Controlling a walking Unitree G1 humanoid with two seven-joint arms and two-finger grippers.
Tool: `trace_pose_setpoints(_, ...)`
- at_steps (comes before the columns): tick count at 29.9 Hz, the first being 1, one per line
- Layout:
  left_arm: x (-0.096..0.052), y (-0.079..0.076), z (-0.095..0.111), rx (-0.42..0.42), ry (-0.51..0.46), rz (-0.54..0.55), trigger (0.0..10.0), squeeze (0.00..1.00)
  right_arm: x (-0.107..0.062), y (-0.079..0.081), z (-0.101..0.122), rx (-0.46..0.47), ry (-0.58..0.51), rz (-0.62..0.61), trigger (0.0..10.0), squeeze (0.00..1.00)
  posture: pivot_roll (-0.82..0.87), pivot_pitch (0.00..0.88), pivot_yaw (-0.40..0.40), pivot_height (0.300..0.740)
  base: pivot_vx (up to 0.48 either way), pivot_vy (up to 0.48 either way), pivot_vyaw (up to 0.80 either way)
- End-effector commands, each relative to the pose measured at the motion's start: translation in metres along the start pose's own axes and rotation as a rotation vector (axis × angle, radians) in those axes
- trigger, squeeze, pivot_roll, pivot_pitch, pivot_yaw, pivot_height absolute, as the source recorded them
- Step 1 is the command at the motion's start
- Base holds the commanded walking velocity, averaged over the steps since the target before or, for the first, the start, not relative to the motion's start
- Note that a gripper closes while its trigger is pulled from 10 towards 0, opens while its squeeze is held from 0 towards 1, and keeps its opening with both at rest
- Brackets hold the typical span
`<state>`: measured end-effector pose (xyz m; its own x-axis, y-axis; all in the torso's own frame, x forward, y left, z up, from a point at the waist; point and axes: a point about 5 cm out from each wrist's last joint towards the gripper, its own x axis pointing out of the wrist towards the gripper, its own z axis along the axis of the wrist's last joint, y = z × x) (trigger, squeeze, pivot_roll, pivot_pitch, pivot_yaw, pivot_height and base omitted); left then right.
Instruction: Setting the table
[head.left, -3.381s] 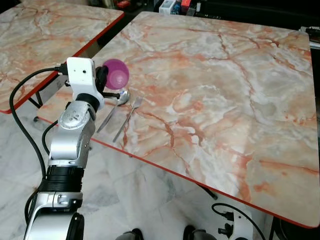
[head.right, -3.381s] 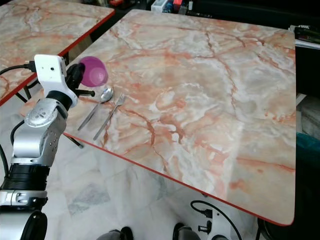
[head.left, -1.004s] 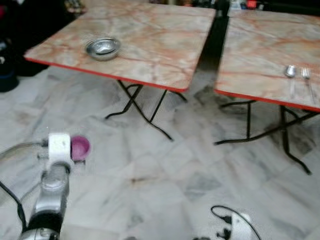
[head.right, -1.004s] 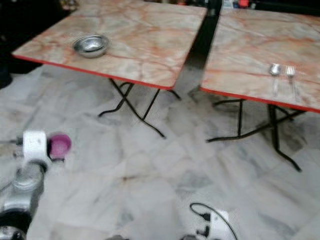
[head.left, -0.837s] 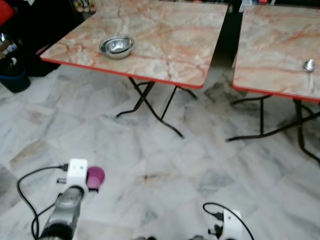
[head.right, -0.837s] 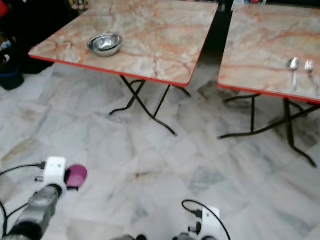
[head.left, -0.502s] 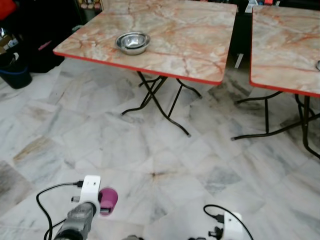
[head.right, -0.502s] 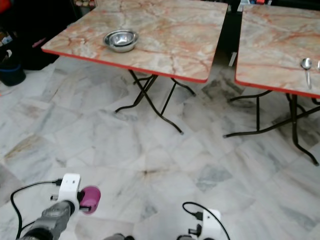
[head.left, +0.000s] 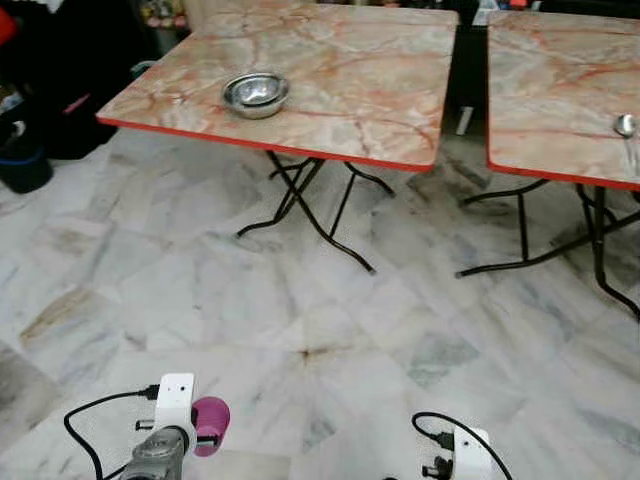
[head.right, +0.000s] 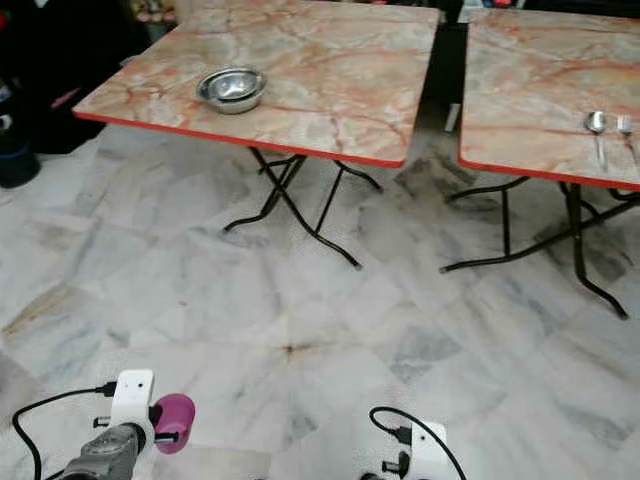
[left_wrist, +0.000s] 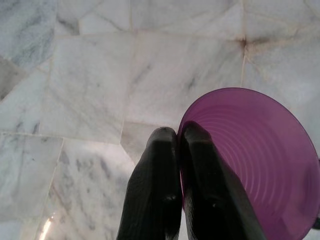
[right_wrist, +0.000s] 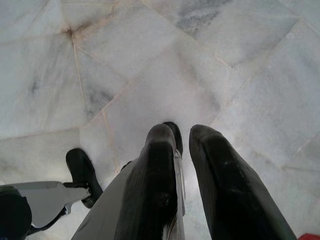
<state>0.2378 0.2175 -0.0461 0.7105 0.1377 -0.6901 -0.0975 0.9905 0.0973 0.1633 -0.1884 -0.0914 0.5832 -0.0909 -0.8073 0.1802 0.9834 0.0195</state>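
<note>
Left eye view, arm: the left arm hangs low at the robot's left, its wrist above the marble floor (head.left: 300, 310), and the left gripper (head.left: 203, 437) points mostly down.
Left eye view, cup: one purple cup (head.left: 211, 425) sits at the gripper's tip, well apart from both tables.
Left eye view, tables: two marble tables with red edges; the left table (head.left: 350, 100) carries two nested steel bowls (head.left: 256, 93), and the right table (head.left: 560, 90) carries a spoon (head.left: 626, 127) at its near edge.
Right eye view, cutlery: one spoon and one fork (head.right: 625, 125) lie side by side on the right table.
Left wrist view, gripper: the two black fingers (left_wrist: 160, 185) are pressed together on the cup's rim, one inside and one outside, with the cup's open mouth facing the camera over the floor tiles.
Right wrist view, arm: the right gripper (right_wrist: 182, 137) points down at the floor, its two fingers slightly apart with nothing between them; a black foot (right_wrist: 82, 172) of the robot shows near it.
</note>
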Motion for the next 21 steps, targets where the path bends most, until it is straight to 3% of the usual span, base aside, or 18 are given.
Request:
trace_pose_setpoints(1, -0.002, 0.005, -0.01, -0.007, 0.032, 0.026, 10.0, 0.0, 0.0, 0.003, -0.002, 0.001, 0.004, 0.007, 10.0, 0.0, 0.0, 0.154, 0.056, 0.74, 0.48, 0.0, 0.0)
trace_pose_setpoints(9, -0.004, 0.008, -0.018, -0.025, 0.047, 0.039, 10.0, 0.0, -0.001, 0.003, -0.003, 0.011, 0.01, 0.007, 10.0, 0.0, 0.0, 0.156, 0.054, 0.74, 0.48, 0.0, -0.33)
trace_pose_setpoints(21, -0.006, 0.007, -0.025, -0.035, 0.066, 0.029, 10.0, 0.0, -0.001, 0.002, -0.003, 0.011, 0.002, 0.003, 10.0, 0.0, 0.0, 0.158, 0.053, 0.74, 0.48, 0.0, 0.0)
